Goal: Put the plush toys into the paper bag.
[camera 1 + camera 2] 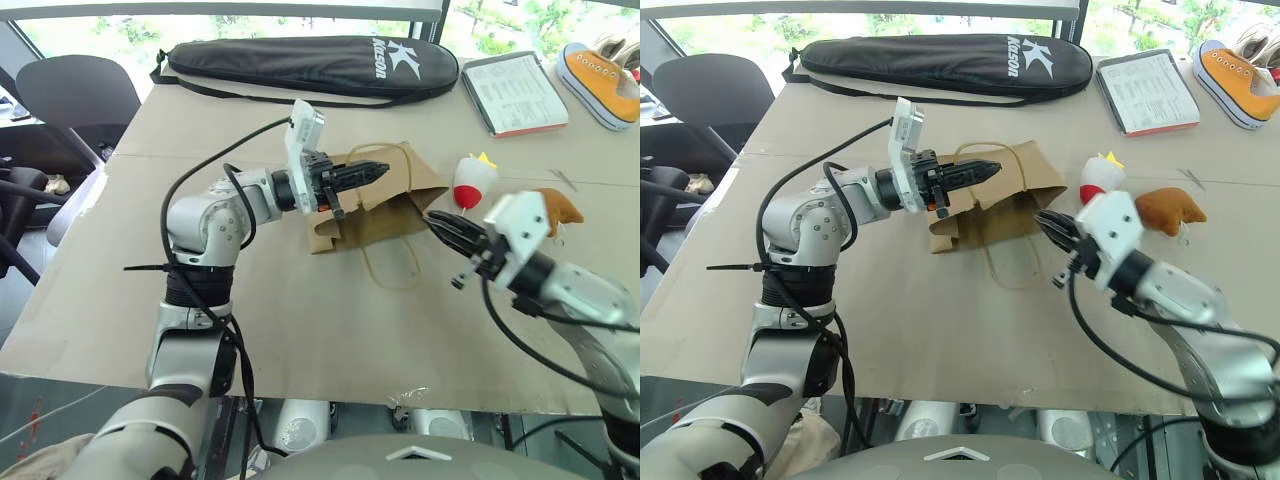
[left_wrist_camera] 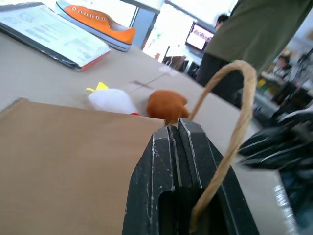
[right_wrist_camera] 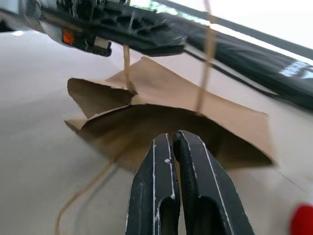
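Note:
The brown paper bag point(image 1: 385, 212) lies on its side at the middle of the table, its mouth gaping towards my right gripper. My left gripper point(image 1: 378, 170) hovers over the bag's upper edge, shut on one twine handle point(image 2: 240, 112) and holding that side up. The other handle point(image 1: 395, 268) lies slack on the table. My right gripper point(image 1: 436, 221) is shut with nothing in it, just at the mouth's right edge point(image 3: 172, 134). Right of the bag lie the plush toys: a white one with a red end and yellow tuft point(image 1: 474, 182) and an orange-brown one point(image 1: 1170, 208).
A long black zippered racket case point(image 1: 310, 65) lies along the far edge. A booklet point(image 1: 512, 92) and an orange-and-white sneaker point(image 1: 600, 80) sit at the far right. A dark chair point(image 1: 80, 95) stands off the left side. A person point(image 2: 244, 34) stands beyond the table.

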{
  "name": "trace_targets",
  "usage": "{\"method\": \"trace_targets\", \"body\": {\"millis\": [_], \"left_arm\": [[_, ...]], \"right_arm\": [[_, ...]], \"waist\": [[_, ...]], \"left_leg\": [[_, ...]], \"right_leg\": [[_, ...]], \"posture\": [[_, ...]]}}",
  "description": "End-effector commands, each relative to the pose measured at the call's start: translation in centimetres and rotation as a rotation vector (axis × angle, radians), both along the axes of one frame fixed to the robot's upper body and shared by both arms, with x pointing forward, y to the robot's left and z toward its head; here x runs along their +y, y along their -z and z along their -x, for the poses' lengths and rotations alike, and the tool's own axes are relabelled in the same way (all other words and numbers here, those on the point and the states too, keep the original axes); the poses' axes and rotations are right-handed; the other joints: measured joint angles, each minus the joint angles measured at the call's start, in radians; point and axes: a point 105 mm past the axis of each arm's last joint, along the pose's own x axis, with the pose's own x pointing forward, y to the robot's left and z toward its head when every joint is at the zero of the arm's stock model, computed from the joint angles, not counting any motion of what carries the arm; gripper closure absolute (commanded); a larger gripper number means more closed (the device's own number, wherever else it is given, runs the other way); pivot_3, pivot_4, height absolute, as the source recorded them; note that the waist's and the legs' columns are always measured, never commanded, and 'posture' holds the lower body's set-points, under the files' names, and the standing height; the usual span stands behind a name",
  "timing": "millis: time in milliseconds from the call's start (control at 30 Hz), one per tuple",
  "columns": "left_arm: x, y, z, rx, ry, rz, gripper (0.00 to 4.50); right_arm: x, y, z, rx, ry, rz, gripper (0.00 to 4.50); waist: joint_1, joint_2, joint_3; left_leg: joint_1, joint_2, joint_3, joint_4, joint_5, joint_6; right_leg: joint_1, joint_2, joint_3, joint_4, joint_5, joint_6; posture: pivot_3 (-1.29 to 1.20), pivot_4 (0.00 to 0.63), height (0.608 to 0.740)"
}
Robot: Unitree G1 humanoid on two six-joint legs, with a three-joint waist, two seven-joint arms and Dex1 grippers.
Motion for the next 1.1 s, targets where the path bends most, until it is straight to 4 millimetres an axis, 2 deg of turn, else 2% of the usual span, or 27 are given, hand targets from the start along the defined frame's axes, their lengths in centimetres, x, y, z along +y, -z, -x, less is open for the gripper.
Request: {"method": "trace_targets", "body": {"millis": [33, 167, 333, 533, 667, 833, 933, 1100], "left_arm": [[-0.3, -2.2, 1.0, 0.030, 0.006, 0.097, 4.50], [-0.4, -2.9, 1.6, 0.093, -0.008, 0.175, 4.50], [0.2, -3.0, 1.9, 0.139, -0.055, 0.231, 4.50], [1.9, -3.3, 1.7, 0.137, -0.153, 0.259, 4.50], [3.1, -4.1, 1.2, 0.137, -0.212, 0.301, 4.50], [3.4, -5.1, 0.9, 0.126, -0.231, 0.334, 4.50], [3.0, -5.4, 1.0, 0.110, -0.211, 0.315, 4.50], [3.0, -5.0, 0.8, 0.097, -0.240, 0.264, 4.50]], "right_arm": [[2.2, 1.0, -1.4, 0.027, -0.071, 0.079, 4.47], [4.2, 3.1, -4.7, 0.080, -0.076, 0.130, 4.47], [6.0, 5.6, -6.7, 0.132, -0.095, 0.146, 4.47], [6.6, 8.4, -6.8, 0.187, -0.141, 0.161, 4.47], [6.7, 8.9, -6.3, 0.195, -0.165, 0.165, 4.47], [6.3, 9.3, -6.1, 0.194, -0.162, 0.176, 4.47], [6.1, 8.3, -6.0, 0.135, -0.181, 0.186, 4.47], [6.3, 2.2, -4.4, -0.039, -0.275, 0.065, 4.47]], "waist": [[-0.001, 0.000, 0.000], [-0.006, 0.000, 0.000], [-0.010, 0.000, 0.000], [-0.010, 0.000, 0.000], [-0.010, 0.000, 0.000], [-0.009, 0.000, 0.000], [-0.009, 0.000, 0.000], [-0.009, 0.000, 0.000]], "left_leg": [[0.000, 0.000, 0.000, 0.000, 0.000, 0.000], [0.000, 0.000, 0.000, 0.000, 0.000, 0.000], [0.000, 0.000, 0.000, -0.001, 0.001, -0.001], [0.000, 0.000, 0.000, -0.002, 0.001, -0.002], [0.000, 0.000, -0.001, -0.002, 0.002, -0.003], [0.001, -0.001, -0.001, -0.002, 0.002, -0.003], [0.001, -0.001, 0.000, -0.002, 0.002, -0.003], [0.000, -0.001, 0.000, -0.002, 0.002, -0.003]], "right_leg": [[0.000, 0.000, 0.000, 0.000, 0.000, 0.000], [0.000, 0.000, 0.000, 0.000, 0.000, 0.000], [0.000, -0.001, 0.000, 0.000, 0.000, 0.000], [0.000, -0.002, 0.000, 0.000, 0.000, 0.000], [0.000, -0.002, 0.000, 0.000, 0.000, 0.000], [0.000, -0.002, 0.000, 0.000, 0.000, 0.000], [0.000, -0.002, 0.000, 0.000, 0.000, 0.000], [0.000, -0.003, 0.000, 0.000, 0.000, 0.000]], "posture": [[0.00, 0.150, 0.740], [0.00, 0.150, 0.740], [0.00, 0.150, 0.740], [0.00, 0.150, 0.740], [0.00, 0.150, 0.740], [0.00, 0.150, 0.740], [0.00, 0.150, 0.740], [0.00, 0.150, 0.740]]}}
